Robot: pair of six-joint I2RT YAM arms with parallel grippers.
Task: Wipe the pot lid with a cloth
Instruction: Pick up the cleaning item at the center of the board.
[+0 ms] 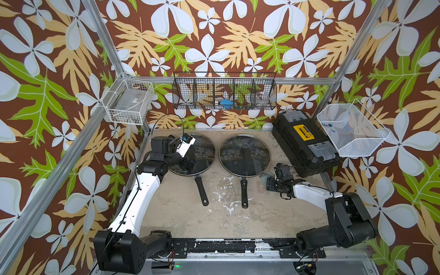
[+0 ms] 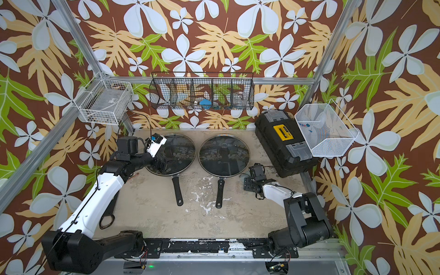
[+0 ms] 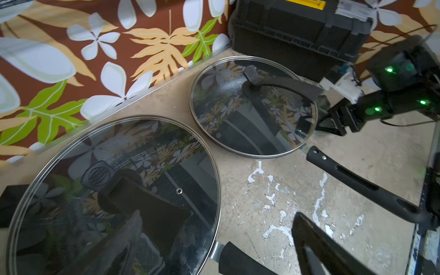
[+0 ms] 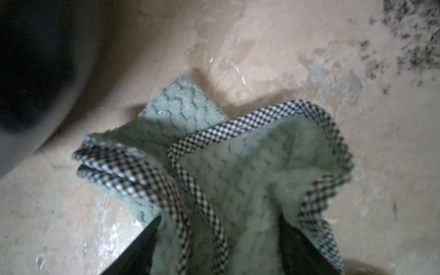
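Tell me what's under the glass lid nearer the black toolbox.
A black frying pan sits under that glass lid, its handle pointing toward the robot's base. Through the glass the inside looks dark; reflections hide whether anything lies in it.

Cloth (image 1: 263, 177) mostly behind right end effector (image 1: 270, 182)

Black toolbox (image 1: 295, 148), yellow label, back right on scuffed beige tabletop (image 1: 181, 214). White grid basket (image 1: 123, 116) and white mesh basket (image 1: 362, 145) on opposite side walls. Black wire rack (image 1: 190, 95) on back wall.
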